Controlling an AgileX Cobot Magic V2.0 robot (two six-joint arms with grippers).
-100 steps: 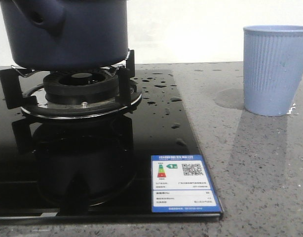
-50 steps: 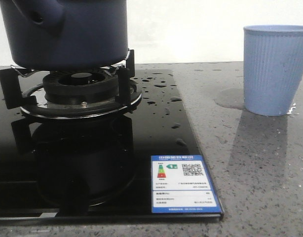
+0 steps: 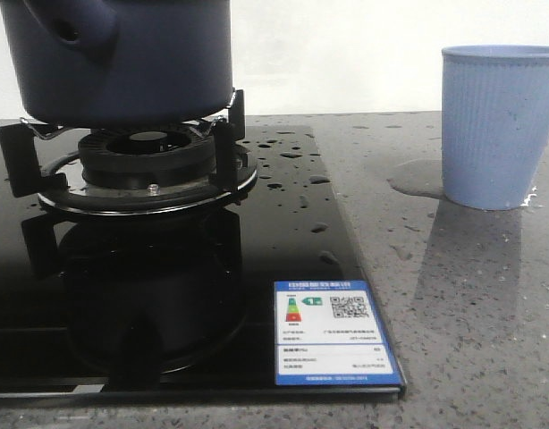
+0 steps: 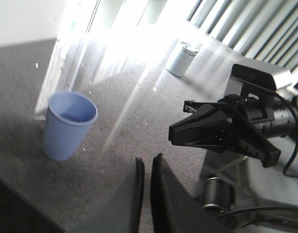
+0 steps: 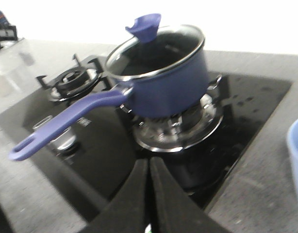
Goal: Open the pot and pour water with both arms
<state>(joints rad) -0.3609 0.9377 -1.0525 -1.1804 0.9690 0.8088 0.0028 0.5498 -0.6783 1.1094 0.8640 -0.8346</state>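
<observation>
Grey speckled countertop [image 3: 489, 313] stretches across the scene, with a glossy black glass cooktop [image 3: 283, 241] set into it. On the cooktop's burner grate [image 3: 149, 165] sits the pot [image 3: 122, 58], a dark navy-blue vessel; the right wrist view shows it with a glass lid [image 5: 156, 48] in place, a blue knob [image 5: 145, 25] on top and a long blue handle [image 5: 71, 119] sticking out to the side. Water [image 3: 292, 154] lies as shiny droplets scattered on the black glass just beside the burner, and as a thin glossy puddle on the counter touching the base of a light blue ribbed cup [image 3: 500, 125], which stands upright well apart from the pot. An energy label sticker [image 3: 333, 332] is stuck at the near corner of the cooktop. The left gripper [image 4: 145, 194] hangs above the counter near the cup with its fingers almost together, only a narrow slit between them, holding nothing. The right gripper [image 5: 149, 194] hovers short of the cooktop, facing the pot, its fingers pressed together and empty. From the left wrist view, the right arm's black gripper and its wrist camera [image 4: 258, 80] are visible in the air over the counter.
</observation>
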